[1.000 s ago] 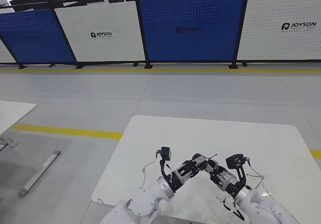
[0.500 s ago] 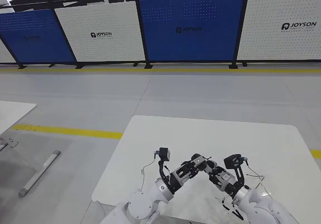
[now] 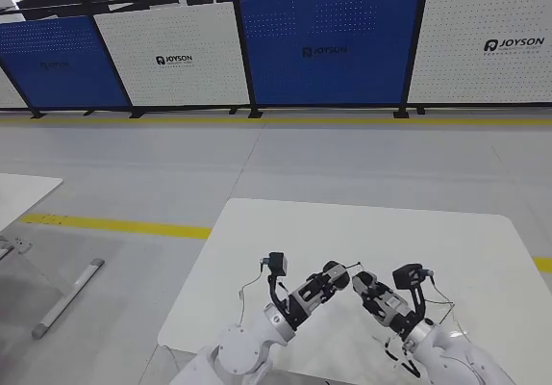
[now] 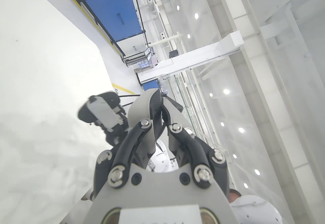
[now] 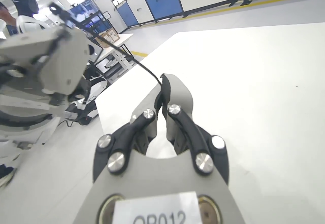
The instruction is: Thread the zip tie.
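right hand (image 5: 161, 86) closed on one end of the black zip tie (image 5: 148, 70), held above the white desk (image 3: 430, 231). left hand (image 4: 160, 100) closed on its other end, just beside.

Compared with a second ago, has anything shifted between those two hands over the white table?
The left hand and the right hand have drawn slightly apart above the table, opening a small gap where their tips met. Both stay shut on the thin black zip tie, which runs between them. Nothing was taken up or let go.
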